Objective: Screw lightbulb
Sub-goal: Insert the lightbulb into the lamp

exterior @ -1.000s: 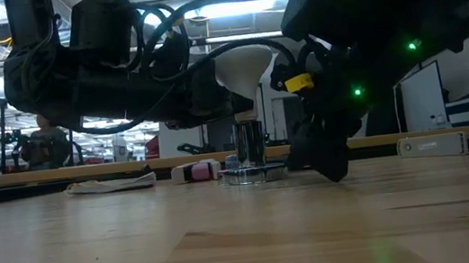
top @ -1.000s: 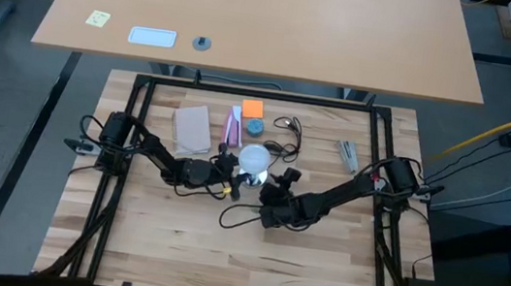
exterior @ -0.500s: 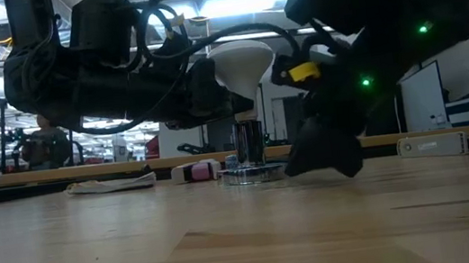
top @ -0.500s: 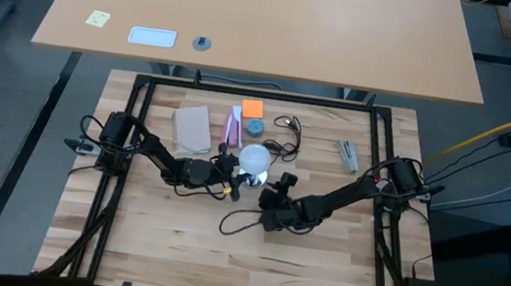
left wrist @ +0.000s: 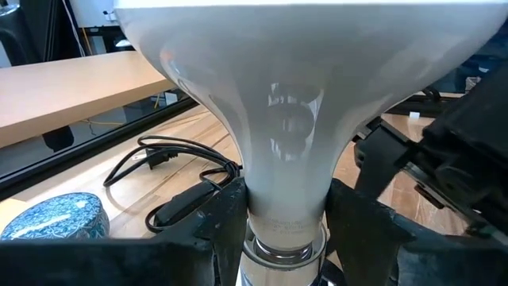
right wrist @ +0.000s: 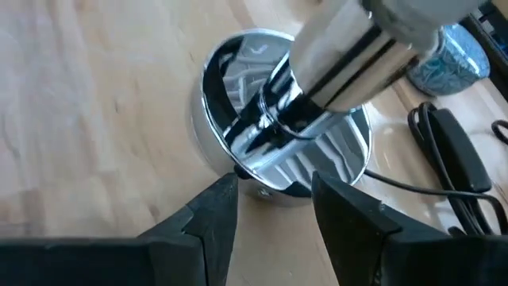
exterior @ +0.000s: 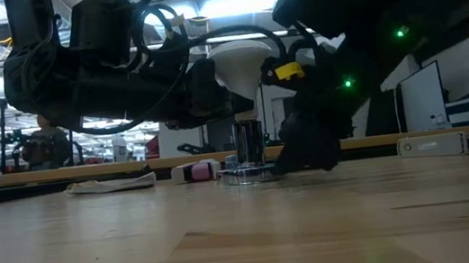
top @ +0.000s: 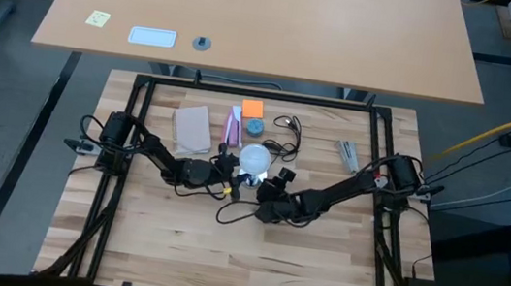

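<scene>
The frosted white lightbulb (exterior: 240,63) stands upright, globe up, over the chrome stem (exterior: 248,140) of a silvery disc-shaped socket (right wrist: 238,135) that rests flat on the wooden table. My left gripper (left wrist: 286,226) reaches in level from the table's left and is shut on the bulb's neck. My right gripper (right wrist: 274,199) slants down from the right, open, with its fingertips at the near rim of the socket's disc. I cannot tell whether they touch it. From above, the lightbulb (top: 253,159) shows between my left gripper (top: 235,171) and my right gripper (top: 262,199). My left gripper pinches the lightbulb's narrow neck (left wrist: 286,208) between its two fingers (left wrist: 219,230), just above the metal collar (left wrist: 282,248). The fingers come level from the table's left and lie across the neck. The bulb stays upright, its metal end down on the socket's stem.
Behind the socket lie a pink-and-white packet (top: 234,126), an orange pad (top: 253,109), a blue round piece (top: 255,125), a grey card (top: 192,127), a coiled dark cord (top: 285,135) and a small metal piece (top: 348,154). A black cable (top: 235,215) loops near my right arm. Bare wood lies toward the near edge.
My right gripper has turned and tipped, and its fingers have come closer to the socket's disc, toward the table's left. My left gripper and the lightbulb have kept still.
</scene>
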Robot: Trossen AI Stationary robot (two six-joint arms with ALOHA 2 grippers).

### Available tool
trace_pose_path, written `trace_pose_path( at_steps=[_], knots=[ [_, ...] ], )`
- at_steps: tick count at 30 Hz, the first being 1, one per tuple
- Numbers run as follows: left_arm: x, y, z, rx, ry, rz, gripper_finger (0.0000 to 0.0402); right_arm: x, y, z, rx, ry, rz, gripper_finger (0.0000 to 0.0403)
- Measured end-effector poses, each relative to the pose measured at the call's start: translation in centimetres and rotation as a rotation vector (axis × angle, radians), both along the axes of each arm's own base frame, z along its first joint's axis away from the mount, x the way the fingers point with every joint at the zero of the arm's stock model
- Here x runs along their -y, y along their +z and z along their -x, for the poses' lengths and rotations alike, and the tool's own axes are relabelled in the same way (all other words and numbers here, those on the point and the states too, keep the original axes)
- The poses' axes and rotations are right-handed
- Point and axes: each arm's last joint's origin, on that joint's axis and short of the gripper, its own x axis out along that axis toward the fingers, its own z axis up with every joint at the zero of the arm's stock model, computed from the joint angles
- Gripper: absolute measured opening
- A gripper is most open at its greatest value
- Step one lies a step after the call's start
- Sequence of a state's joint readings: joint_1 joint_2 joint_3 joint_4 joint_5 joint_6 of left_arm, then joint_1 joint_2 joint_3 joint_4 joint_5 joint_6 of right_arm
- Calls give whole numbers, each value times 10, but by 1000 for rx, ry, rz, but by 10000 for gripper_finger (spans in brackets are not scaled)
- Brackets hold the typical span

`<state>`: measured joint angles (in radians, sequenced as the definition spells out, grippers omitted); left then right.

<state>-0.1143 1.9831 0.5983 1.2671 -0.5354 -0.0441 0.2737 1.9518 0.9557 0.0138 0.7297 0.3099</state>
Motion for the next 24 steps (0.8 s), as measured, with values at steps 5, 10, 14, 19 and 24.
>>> trace_pose_path(
  at_steps=[5,10,14,19,24],
  knots=[
    [0,0,0,0,0,0,155,1,-1,1,-14,-11,19,167],
    [0,0,0,0,6,-1,155,9,-1,0,-21,-35,25,167],
    [-1,0,0,-1,14,-3,155,20,-2,0,-28,-87,20,167],
    [-1,0,0,-1,9,-3,155,28,-4,3,-40,-141,7,167],
    [0,0,0,0,-2,0,155,28,-4,3,-40,-157,39,167]
  ],
)
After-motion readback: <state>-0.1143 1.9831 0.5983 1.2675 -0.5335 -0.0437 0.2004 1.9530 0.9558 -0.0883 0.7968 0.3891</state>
